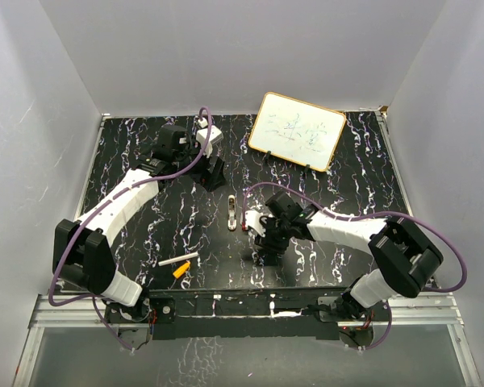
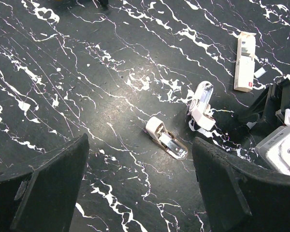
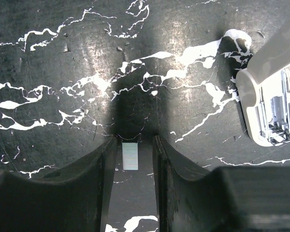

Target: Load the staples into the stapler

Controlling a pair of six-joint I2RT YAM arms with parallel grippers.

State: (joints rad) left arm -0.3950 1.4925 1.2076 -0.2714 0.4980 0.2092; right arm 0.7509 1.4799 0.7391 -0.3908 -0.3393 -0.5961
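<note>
The stapler lies open on the black marbled table. In the left wrist view one white half with a shiny metal channel (image 2: 166, 138) lies beside the other white half (image 2: 201, 104). It also shows at the right edge of the right wrist view (image 3: 262, 108). A short pale strip of staples (image 3: 130, 155) lies flat on the table between my right fingers, against the left one. My right gripper (image 3: 134, 140) is low over the table (image 1: 268, 251), its jaws narrowly apart around the strip. My left gripper (image 2: 140, 142) is wide open and empty above the table (image 1: 212, 171).
A slim white box with a red mark (image 2: 245, 60) lies past the stapler. A white stick (image 1: 177, 260) and an orange piece (image 1: 181, 272) lie at the front left. A whiteboard (image 1: 297, 131) leans at the back right. White walls enclose the table.
</note>
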